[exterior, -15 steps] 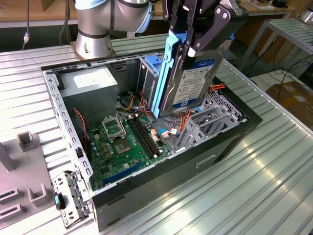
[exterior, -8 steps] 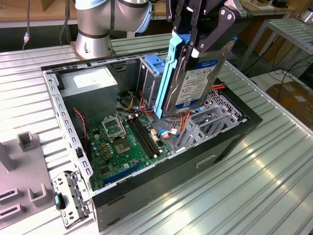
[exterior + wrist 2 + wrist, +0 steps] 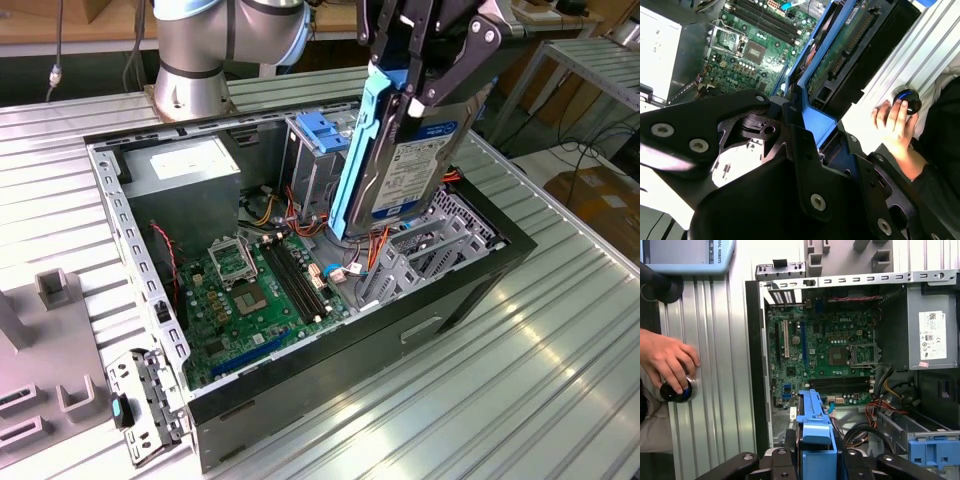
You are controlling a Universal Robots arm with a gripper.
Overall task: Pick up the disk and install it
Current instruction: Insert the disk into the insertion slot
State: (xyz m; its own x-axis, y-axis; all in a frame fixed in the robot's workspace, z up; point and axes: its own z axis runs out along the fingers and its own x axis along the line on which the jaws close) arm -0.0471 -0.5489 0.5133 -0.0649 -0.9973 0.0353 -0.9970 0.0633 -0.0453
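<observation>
The disk (image 3: 415,165) hangs on edge above the open computer case (image 3: 400,330), near the case's right end in the exterior view. It is grey metal with a white-and-blue label and a bright blue carrier rail down its side. My gripper (image 3: 405,95) is shut on its top end, one black finger on each face. In the second wrist view the disk (image 3: 840,50) shows its green circuit board beyond the gripper (image 3: 805,125). In the first wrist view the blue-railed disk (image 3: 815,435) sits between the fingers of the gripper (image 3: 815,462), over the motherboard's edge.
Inside the case lie the green motherboard (image 3: 260,290), a grey power-supply box (image 3: 190,175) and a metal drive cage (image 3: 310,170) topped by a blue latch (image 3: 325,130). A person's hand (image 3: 665,357) rests on a round knob (image 3: 675,392) on the ribbed table beside the case.
</observation>
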